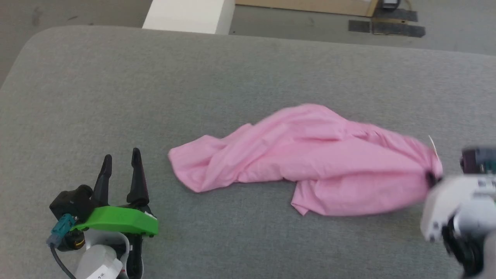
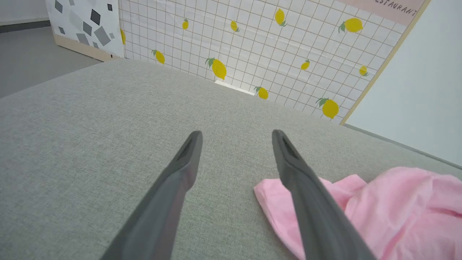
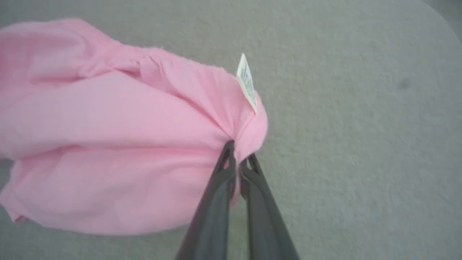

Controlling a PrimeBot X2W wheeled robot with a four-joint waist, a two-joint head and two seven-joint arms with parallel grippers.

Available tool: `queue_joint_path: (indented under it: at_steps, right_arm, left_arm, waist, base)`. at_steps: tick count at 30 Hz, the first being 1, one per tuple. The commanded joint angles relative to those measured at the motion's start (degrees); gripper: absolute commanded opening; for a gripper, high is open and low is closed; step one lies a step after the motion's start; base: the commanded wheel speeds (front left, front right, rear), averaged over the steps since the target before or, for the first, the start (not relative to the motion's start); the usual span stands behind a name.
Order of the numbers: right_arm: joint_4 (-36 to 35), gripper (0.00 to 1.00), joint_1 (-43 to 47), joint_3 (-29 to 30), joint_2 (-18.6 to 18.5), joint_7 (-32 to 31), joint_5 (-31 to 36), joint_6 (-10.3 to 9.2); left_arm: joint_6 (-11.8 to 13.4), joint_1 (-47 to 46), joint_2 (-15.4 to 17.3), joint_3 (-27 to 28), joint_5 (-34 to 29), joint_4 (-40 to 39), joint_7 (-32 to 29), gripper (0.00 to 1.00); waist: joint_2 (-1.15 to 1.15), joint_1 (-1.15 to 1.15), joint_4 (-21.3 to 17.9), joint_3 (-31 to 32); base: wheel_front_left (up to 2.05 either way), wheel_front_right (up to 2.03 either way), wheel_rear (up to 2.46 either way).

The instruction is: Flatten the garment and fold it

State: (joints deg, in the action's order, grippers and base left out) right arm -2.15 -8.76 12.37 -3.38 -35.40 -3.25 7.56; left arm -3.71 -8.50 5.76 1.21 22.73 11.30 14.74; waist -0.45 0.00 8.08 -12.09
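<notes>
The wrinkled, light pink thin-fabric garment [image 1: 310, 162] is lying bunched on the grey cloth-covered table [image 1: 232, 77], with the fingers of the right gripper [image 3: 240, 151] clamping its gathered end beside its small white label [image 3: 247, 83] and those of the left gripper [image 1: 121, 154] standing apart near its other end.

Left gripper [image 1: 121, 154] spread, right gripper [image 3: 240, 150] pinched tight.

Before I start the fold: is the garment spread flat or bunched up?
Bunched. The garment lies wrinkled in overlapping folds, pinched near its label by the right gripper.

Staged studio, lemon-print backdrop panel [image 2: 252, 47]
</notes>
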Motion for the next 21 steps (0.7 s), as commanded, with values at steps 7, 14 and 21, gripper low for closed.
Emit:
queue_joint_path:
  at_steps: [7, 14, 21]
  right_arm:
    - [-5.68, 0.00, 13.89, 0.07, 0.48, -8.69, -9.17, -0.08]
    - [-9.33, 1.00, 9.14, 4.92, 0.49, 0.85, -7.30, -0.08]
    - [-9.06, 1.00, -1.44, -4.06, 0.49, 1.53, -0.31, -0.08]
  left_arm:
    - [0.23, 1.15, 0.34, 0.01, -0.08, -0.13, -0.15, 1.00]
    - [0.22, 0.90, 0.19, -0.76, 0.32, 0.15, -0.55, 1.00]
    - [0.04, 0.48, 0.15, -1.23, 0.82, 0.49, -0.57, 1.00]
  waist:
    - [0.45, 0.00, -3.48, 2.43]
    - [0.45, 0.00, -3.03, 2.87]
    - [0.45, 0.00, -1.61, 1.37]
  base:
    - [0.00, 0.00, 0.00]
    - [0.00, 0.00, 0.00]
    - [0.00, 0.00, 0.00]
